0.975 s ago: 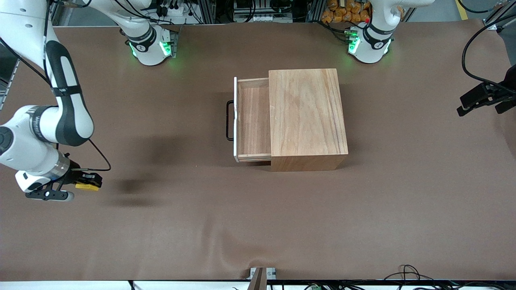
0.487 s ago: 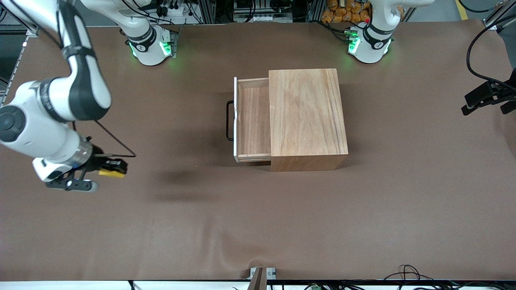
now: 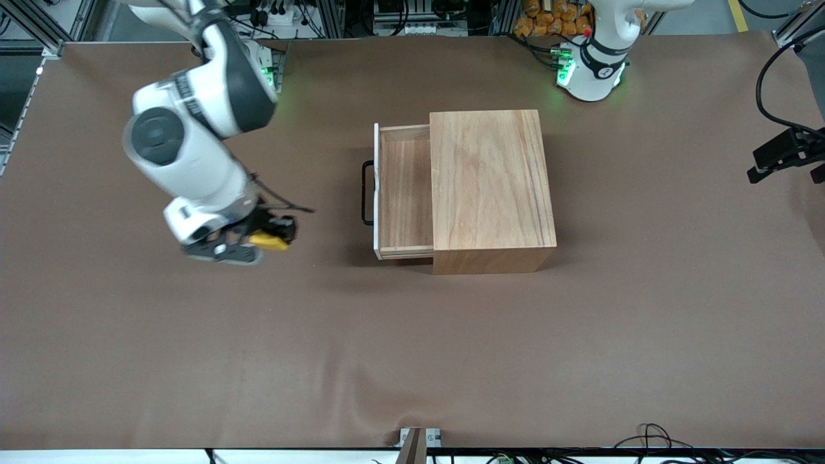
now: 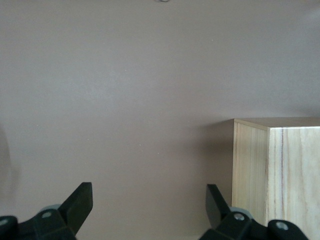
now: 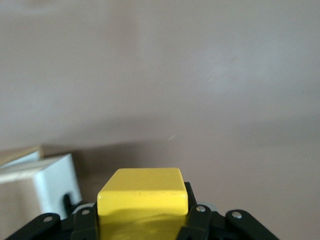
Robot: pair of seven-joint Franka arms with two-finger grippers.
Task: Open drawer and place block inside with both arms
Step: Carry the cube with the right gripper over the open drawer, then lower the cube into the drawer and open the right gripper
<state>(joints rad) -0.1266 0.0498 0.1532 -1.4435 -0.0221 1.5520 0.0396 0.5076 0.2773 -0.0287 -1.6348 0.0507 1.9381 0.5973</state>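
Note:
The wooden box (image 3: 493, 187) stands mid-table with its drawer (image 3: 405, 193) pulled out toward the right arm's end, white front and black wire handle (image 3: 366, 193) showing; the drawer looks empty. My right gripper (image 3: 274, 238) is shut on the yellow block (image 3: 269, 241) and holds it above the table beside the drawer's handle. In the right wrist view the block (image 5: 143, 192) sits between the fingers, with the drawer's white front (image 5: 50, 182) close by. My left gripper (image 3: 783, 158) is open at the left arm's end of the table. The left wrist view shows its open fingertips (image 4: 80, 200) and the box (image 4: 277, 170).
The brown table cover (image 3: 412, 361) is wrinkled near the front edge. Cables (image 3: 767, 84) hang by the left gripper. The two arm bases stand at the table's edge farthest from the front camera.
My right arm has swung with the block from the right arm's end of the table toward the open drawer. The left gripper has drifted slightly outward.

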